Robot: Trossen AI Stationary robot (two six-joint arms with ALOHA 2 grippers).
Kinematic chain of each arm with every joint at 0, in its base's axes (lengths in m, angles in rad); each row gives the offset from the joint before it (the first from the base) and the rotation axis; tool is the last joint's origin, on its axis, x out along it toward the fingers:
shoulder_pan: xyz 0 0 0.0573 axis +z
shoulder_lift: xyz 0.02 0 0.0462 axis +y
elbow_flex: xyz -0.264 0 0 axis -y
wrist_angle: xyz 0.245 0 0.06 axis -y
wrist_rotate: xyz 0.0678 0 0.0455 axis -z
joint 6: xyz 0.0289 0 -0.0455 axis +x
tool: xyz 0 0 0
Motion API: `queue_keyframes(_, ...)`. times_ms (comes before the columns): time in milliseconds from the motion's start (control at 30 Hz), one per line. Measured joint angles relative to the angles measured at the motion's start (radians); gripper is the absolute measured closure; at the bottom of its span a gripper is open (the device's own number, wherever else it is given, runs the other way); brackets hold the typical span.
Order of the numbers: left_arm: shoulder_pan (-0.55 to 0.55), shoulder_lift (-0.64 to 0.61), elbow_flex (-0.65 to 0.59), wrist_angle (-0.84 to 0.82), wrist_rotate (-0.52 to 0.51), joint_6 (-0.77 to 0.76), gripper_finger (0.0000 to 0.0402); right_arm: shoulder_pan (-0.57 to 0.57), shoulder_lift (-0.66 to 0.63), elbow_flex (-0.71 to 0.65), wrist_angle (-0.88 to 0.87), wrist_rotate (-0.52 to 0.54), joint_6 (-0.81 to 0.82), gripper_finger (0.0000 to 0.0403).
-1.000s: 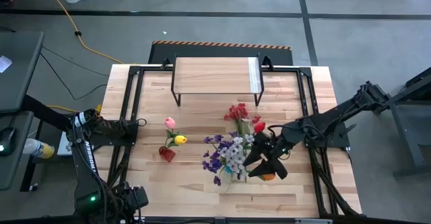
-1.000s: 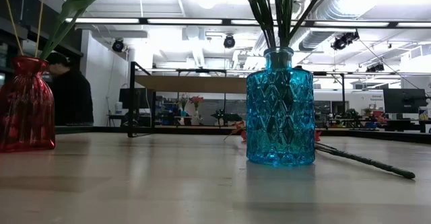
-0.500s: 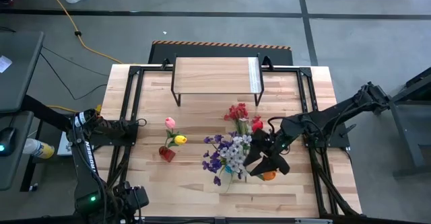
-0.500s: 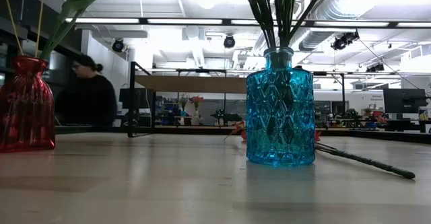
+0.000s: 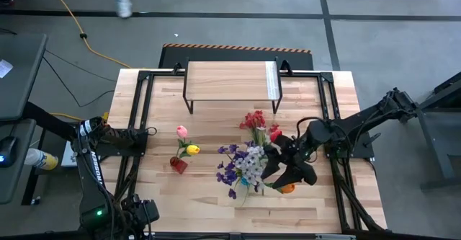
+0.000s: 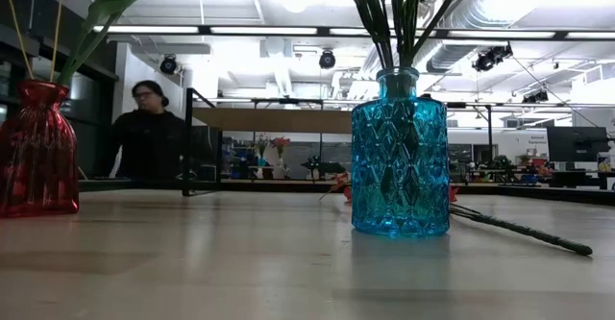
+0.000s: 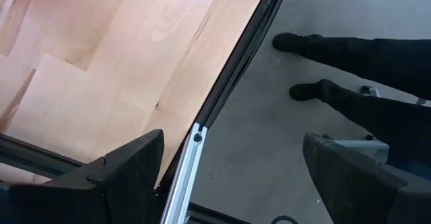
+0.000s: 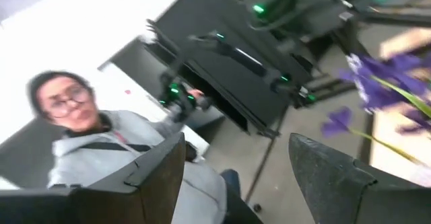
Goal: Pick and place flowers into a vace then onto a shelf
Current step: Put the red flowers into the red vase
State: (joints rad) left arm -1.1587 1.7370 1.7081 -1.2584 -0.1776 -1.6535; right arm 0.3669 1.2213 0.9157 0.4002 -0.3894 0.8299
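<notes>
A blue glass vase (image 6: 400,152) stands mid-table and holds the purple and whitish sprays (image 5: 243,164). My right gripper (image 5: 276,172) hovers open, right of this bouquet; in the right wrist view (image 8: 236,157) nothing is between its fingers. An orange tulip (image 5: 287,188) shows just beside it. Red flowers (image 5: 253,120) lie on the table behind the vase. A red vase (image 5: 178,165) holds a pink and a yellow tulip. The shelf (image 5: 230,81) stands at the far edge. My left gripper (image 7: 232,150) waits open over the table's left edge (image 5: 115,134).
A long green stem (image 6: 524,230) lies on the table right of the blue vase. Black frame rails (image 5: 141,117) run along both table sides. A person (image 6: 149,142) moves in the room beyond the table, and a person's legs (image 7: 350,56) show on the floor at the left.
My right gripper has tipped upward from slanting down to about level and risen a little beside the bouquet, its fingers staying open. The flowers and both vases have kept their places.
</notes>
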Motion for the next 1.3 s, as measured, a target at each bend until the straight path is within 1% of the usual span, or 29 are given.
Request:
queue_keyframes(200, 0.0, 0.0, 0.0, 0.0, 0.0, 0.0, 0.0016, 0.0, 0.0, 0.0, 0.164, -0.029, -0.008, 0.0149)
queue_keyframes(333, 0.0, 0.0, 0.0, 0.0, 0.0, 0.0, 0.0016, 0.0, -0.003, 0.0, 0.338, -0.054, -0.084, 0.0148)
queue_keyframes(400, 0.0, 0.0, 0.0, 0.0, 0.0, 0.0, 0.0016, 0.0, -0.019, 0.0, 0.392, -0.063, -0.142, 0.0148)
queue_keyframes(567, 0.0, 0.0, 0.0, 0.0, 0.0, 0.0, 0.0016, 0.001, -0.127, 0.0, 0.379, -0.041, -0.347, 0.0148)
queue_keyframes(667, 0.0, 0.0, 0.0, 0.0, 0.0, 0.0, 0.0016, 0.001, -0.222, 0.0, 0.285, 0.014, -0.489, 0.0148)
queue_keyframes(767, 0.0, 0.0, 0.0, 0.0, 0.0, 0.0, 0.0016, 0.001, -0.327, 0.0, 0.113, 0.137, -0.593, 0.0149)
queue_keyframes(867, 0.0, 0.0, 0.0, 0.0, 0.0, 0.0, 0.0016, 0.001, -0.427, 0.0, -0.085, 0.313, -0.659, 0.0149)
queue_keyframes(933, 0.0, 0.0, 0.0, 0.0, 0.0, -0.001, 0.0016, 0.001, -0.481, 0.0, -0.208, 0.449, -0.681, 0.0149)
queue_keyframes(1033, 0.0, 0.0, 0.0, 0.0, 0.0, -0.001, 0.0016, 0.001, -0.54, 0.0, -0.375, 0.638, -0.682, 0.0149)
queue_keyframes(1133, 0.0, 0.0, 0.0, 0.0, 0.0, -0.002, 0.0016, 0.001, -0.574, 0.0, -0.512, 0.798, -0.649, 0.0149)
queue_keyframes(1300, 0.0, 0.0, 0.0, -0.003, 0.0, -0.042, 0.0016, 0.001, -0.59, 0.0, -0.727, 0.979, -0.536, 0.0149)
